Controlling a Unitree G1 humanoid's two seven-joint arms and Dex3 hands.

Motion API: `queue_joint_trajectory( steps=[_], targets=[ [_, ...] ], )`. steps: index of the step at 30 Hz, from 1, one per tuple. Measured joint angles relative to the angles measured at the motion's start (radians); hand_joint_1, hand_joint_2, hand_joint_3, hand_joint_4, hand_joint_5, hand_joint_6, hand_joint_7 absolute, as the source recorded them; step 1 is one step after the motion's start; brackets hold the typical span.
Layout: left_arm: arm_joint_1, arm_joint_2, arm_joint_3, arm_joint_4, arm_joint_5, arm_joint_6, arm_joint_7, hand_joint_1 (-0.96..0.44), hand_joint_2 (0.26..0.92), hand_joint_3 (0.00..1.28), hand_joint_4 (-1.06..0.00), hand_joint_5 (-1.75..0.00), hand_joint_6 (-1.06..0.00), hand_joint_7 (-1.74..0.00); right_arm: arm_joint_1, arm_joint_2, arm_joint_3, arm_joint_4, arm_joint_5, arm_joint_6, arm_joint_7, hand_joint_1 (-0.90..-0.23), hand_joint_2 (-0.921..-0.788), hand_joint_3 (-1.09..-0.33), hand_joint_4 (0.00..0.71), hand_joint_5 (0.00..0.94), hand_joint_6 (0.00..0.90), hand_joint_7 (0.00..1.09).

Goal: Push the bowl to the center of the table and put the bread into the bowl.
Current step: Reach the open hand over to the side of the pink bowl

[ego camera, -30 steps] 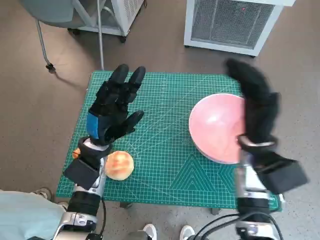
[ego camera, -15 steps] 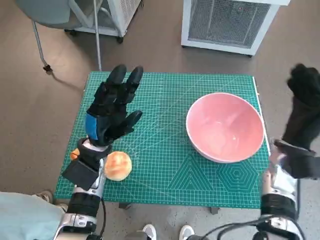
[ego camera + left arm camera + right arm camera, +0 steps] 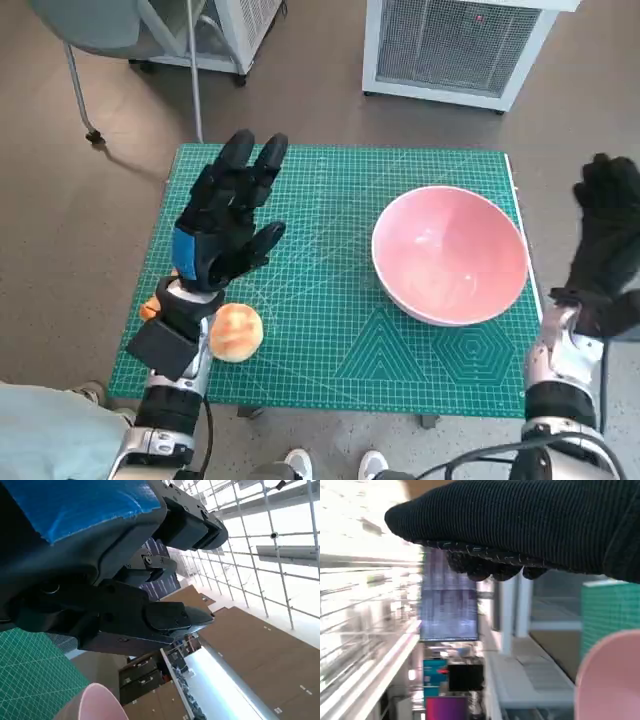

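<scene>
A pink bowl point(image 3: 450, 254) stands empty on the right half of the green cutting mat point(image 3: 330, 330); its rim also shows in the left wrist view point(image 3: 95, 707) and the right wrist view point(image 3: 610, 680). A round bread roll point(image 3: 236, 331) lies near the mat's front left corner. My left hand point(image 3: 228, 212) is raised above the mat's left side, fingers spread, holding nothing, just beyond the bread. My right hand point(image 3: 605, 235) hovers off the table's right edge, beside the bowl and apart from it, empty with fingers apart.
A small orange object point(image 3: 150, 309) lies at the mat's left edge by my left wrist. A white cabinet point(image 3: 455, 45) stands beyond the table, and a chair leg point(image 3: 80, 85) at the far left. A person's shoes point(image 3: 335, 464) show below the table's front edge.
My right hand has swung from over the bowl's right rim out past the table's right edge. The bowl, bread and left hand stay put.
</scene>
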Motion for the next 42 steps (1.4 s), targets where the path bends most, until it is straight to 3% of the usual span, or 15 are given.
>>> queue_joint_trajectory(
  steps=[11,33,42],
  targets=[
    [0.0,0.0,-0.001,-0.011,0.0,0.006,-0.001,-0.11,0.921,0.27,-0.35,0.0,-0.48,-0.01,-0.027,0.044,0.001,0.08,0.006,0.109,0.012,-0.319,-0.921,-0.673,0.282,0.001,0.077,0.53],
    [0.039,0.013,0.005,-0.061,-0.001,0.027,-0.002,-0.12,0.921,0.27,-0.36,0.0,-0.49,-0.01,-0.118,0.12,0.034,0.146,-0.004,0.224,0.071,-0.328,-0.921,-0.666,0.301,0.006,0.149,0.4],
    [0.054,0.018,0.013,-0.082,0.0,0.038,0.003,-0.12,0.921,0.27,-0.36,0.0,-0.49,-0.01,-0.151,0.154,0.048,0.153,-0.009,0.25,0.073,-0.37,-0.921,-0.638,0.335,0.016,0.185,0.37]
  ],
)
